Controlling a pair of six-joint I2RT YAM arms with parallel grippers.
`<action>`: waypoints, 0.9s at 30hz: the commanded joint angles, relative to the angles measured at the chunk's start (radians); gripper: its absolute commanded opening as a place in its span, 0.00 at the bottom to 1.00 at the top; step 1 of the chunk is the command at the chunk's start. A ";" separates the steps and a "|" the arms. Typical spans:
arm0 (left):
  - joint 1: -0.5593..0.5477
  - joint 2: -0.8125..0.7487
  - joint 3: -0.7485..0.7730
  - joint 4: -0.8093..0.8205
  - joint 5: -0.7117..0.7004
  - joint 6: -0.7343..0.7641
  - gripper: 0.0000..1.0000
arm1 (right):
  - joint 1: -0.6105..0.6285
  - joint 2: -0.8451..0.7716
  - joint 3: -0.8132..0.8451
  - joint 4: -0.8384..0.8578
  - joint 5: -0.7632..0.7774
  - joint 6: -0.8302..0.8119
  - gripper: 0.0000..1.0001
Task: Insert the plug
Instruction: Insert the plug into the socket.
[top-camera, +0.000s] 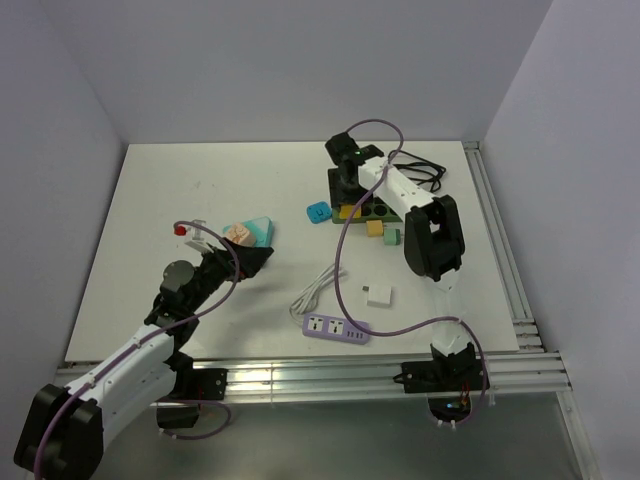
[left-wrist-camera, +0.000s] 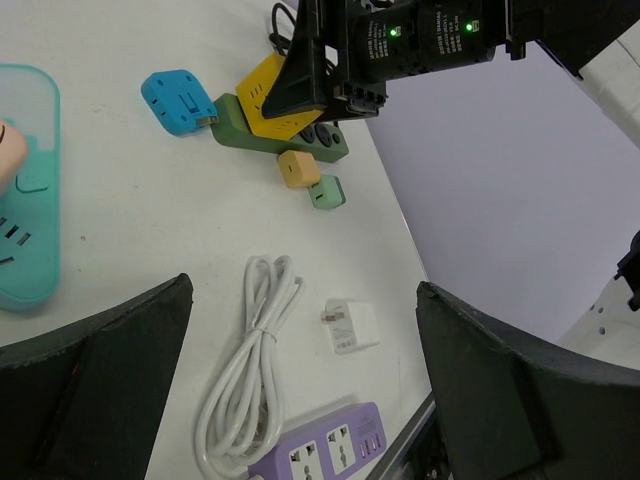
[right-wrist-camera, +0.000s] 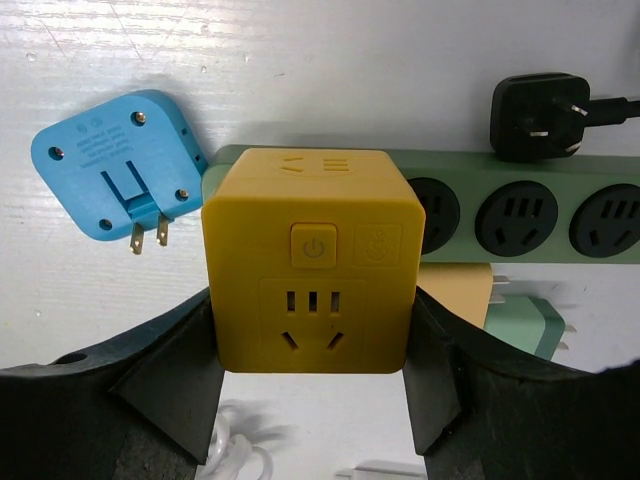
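Observation:
My right gripper (right-wrist-camera: 312, 375) is shut on a yellow cube plug adapter (right-wrist-camera: 312, 260), one finger against each side. The cube sits over the left end of a green power strip (right-wrist-camera: 520, 210), its socket face toward the camera; its prongs are hidden. From above, the right gripper (top-camera: 348, 190) is at the far centre of the table, over the green strip (top-camera: 365, 205). My left gripper (top-camera: 250, 258) hangs open at mid-left beside a teal power strip (top-camera: 255, 232). Nothing lies between its jaws (left-wrist-camera: 300, 400), and the yellow cube (left-wrist-camera: 270, 95) shows far ahead.
A blue adapter (right-wrist-camera: 115, 165) lies left of the green strip and a black plug (right-wrist-camera: 535, 115) behind it. Small yellow (left-wrist-camera: 298, 168) and green (left-wrist-camera: 326, 192) adapters lie in front. A coiled white cable (left-wrist-camera: 245, 380), white charger (left-wrist-camera: 350, 325) and purple power strip (left-wrist-camera: 320, 455) lie near the front edge.

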 joint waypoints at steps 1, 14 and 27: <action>0.002 0.005 0.042 0.050 0.019 0.023 0.99 | -0.003 0.147 -0.069 -0.031 -0.005 -0.008 0.00; 0.002 0.003 0.043 0.043 0.016 0.032 1.00 | -0.035 0.046 -0.157 0.051 -0.091 0.003 0.00; 0.001 0.006 0.046 0.038 0.021 0.029 0.99 | -0.006 0.046 -0.187 0.078 -0.144 0.000 0.00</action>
